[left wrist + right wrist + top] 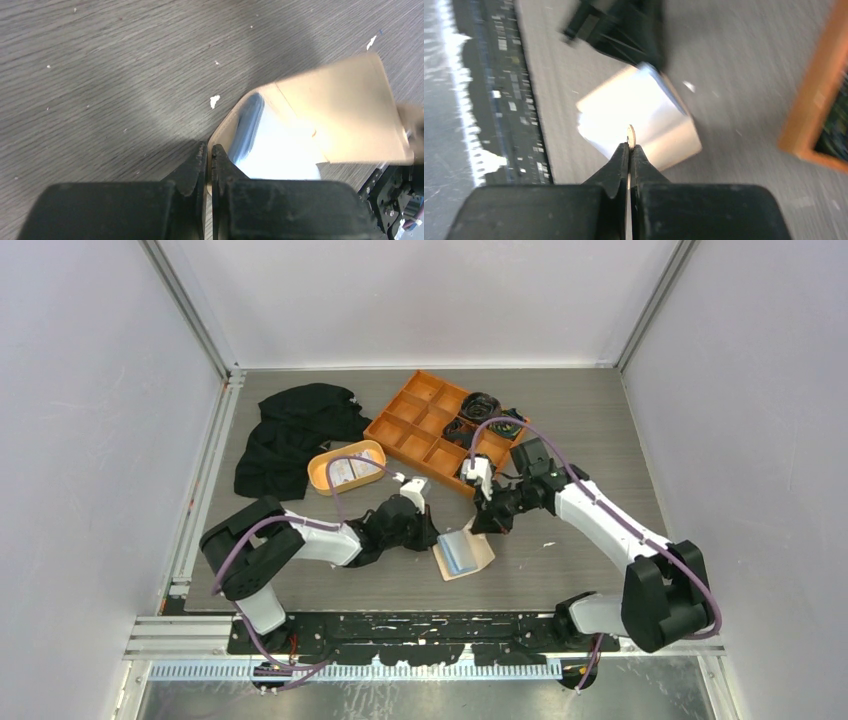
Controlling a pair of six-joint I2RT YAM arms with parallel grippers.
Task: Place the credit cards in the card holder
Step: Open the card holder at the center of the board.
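The beige card holder [478, 558] lies open on the table between the two arms. Light blue plastic card [461, 553] sleeves sit inside it; in the left wrist view the sleeves are glary. My left gripper [434, 539] is shut on the holder's left edge [220, 131]. My right gripper [486, 524] is shut on the thin round snap tab [631, 133] at the holder's far side, above the pale holder [674, 135]. Credit cards [348, 472], white with dark print, rest in the oval orange dish [322, 473].
A large orange divided tray [412, 428] stands at the back, with dark coiled cables [482, 405] in its right compartments. A black cloth [292, 430] is heaped at the back left. The tray's edge [819, 100] lies close to my right gripper.
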